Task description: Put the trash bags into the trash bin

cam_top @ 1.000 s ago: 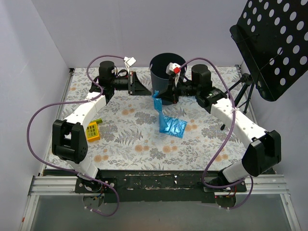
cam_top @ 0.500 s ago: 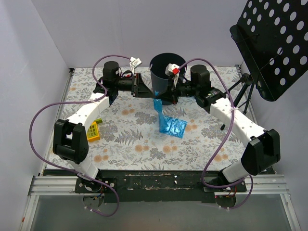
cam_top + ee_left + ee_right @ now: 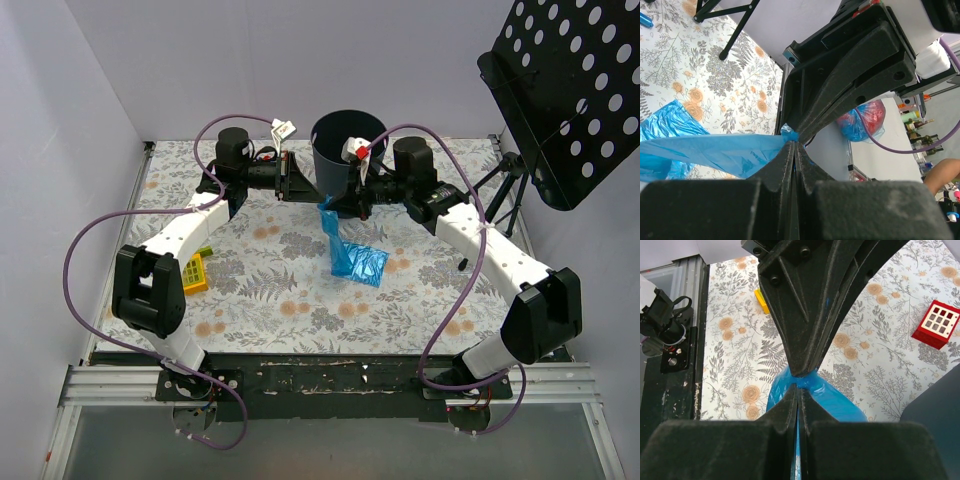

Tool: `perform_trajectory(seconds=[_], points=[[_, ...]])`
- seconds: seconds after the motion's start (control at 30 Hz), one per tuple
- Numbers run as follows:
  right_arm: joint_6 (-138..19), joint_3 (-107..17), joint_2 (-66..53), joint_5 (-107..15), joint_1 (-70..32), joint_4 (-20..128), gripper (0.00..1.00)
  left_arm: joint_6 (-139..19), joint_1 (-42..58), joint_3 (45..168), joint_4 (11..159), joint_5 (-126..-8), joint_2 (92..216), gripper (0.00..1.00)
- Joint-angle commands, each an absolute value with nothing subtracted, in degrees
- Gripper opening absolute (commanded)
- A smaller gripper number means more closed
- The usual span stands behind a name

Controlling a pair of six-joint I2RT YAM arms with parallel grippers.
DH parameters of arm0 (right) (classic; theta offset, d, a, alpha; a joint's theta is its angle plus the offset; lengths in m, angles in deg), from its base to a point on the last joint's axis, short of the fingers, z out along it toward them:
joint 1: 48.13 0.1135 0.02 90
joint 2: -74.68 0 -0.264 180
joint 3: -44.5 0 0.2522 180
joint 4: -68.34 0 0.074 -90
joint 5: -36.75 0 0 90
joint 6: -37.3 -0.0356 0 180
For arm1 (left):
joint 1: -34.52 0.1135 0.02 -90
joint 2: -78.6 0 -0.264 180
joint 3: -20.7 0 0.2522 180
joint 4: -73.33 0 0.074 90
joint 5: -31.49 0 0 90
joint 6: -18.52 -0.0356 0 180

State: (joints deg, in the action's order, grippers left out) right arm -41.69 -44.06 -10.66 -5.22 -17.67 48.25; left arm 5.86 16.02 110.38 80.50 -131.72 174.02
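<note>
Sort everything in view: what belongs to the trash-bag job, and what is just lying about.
Job: blue trash bag, trash bin, left pincer and right pincer, both shut on the bag.
Lying about: yellow block, red-and-white tile, black music stand.

The left tool (image 3: pixel 792 145) and right tool (image 3: pixel 798 388) are hiding the pinched corner of the trash bag (image 3: pixel 356 263) and the base of the trash bin (image 3: pixel 334 152); the music stand (image 3: pixel 572 95) is running off-frame.

A robotics lab cell: white partition walls (image 3: pixel 260 60), aluminium mounting rail (image 3: pixel 120 385), floral-covered table (image 3: pixel 270 290), bottle-strewn bench (image 3: pixel 890 165) beyond.
</note>
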Motion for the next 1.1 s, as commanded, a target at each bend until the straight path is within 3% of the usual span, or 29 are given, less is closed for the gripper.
perform_trajectory(seconds=[0.0, 0.1, 0.17, 0.2, 0.3, 0.47, 0.63, 0.8, 0.83, 1.07], points=[[-41.9, -45.8, -10.0, -8.2, -17.5, 48.4, 0.01, 5.9, 16.2, 112.2, 80.0, -131.1, 173.9, 0.0], [-38.9, -46.1, -9.5, -7.3, -17.5, 46.6, 0.01, 5.3, 16.3, 112.1, 79.9, -130.8, 173.6, 0.0], [-38.5, -46.1, -9.6, -6.9, -17.5, 46.4, 0.01, 5.4, 16.4, 111.8, 80.4, -129.5, 173.4, 0.36], [-38.6, -46.2, -9.8, -6.9, -17.5, 46.4, 0.01, 5.7, 16.3, 111.9, 80.4, -129.4, 173.8, 0.44], [-38.7, -46.4, -10.2, -7.4, -17.4, 46.8, 0.01, 6.0, 15.9, 112.3, 79.8, -129.7, 174.7, 0.48], [-38.8, -47.6, -11.1, -6.6, -17.1, 47.4, 0.01, 5.3, 15.1, 113.5, 80.8, -126.8, 176.2, 0.46], [-38.8, -47.9, -11.3, -6.9, -17.1, 47.5, 0.01, 5.3, 14.7, 113.8, 79.9, -127.5, 177.1, 0.32], [-39.2, -47.0, -10.8, -8.2, -17.1, 47.7, 0.01, 4.7, 14.7, 113.6, 79.2, -128.4, 176.5, 0.02], [-39.6, -46.7, -10.7, -8.9, -17.1, 48.0, 0.01, 4.5, 14.7, 113.6, 79.4, -128.3, 176.5, 0.0], [-39.8, -44.8, -8.2, -13.2, -17.9, 46.4, 0.01, 4.1, 16.8, 112.5, 80.9, -128.1, 174.5, 0.0]])
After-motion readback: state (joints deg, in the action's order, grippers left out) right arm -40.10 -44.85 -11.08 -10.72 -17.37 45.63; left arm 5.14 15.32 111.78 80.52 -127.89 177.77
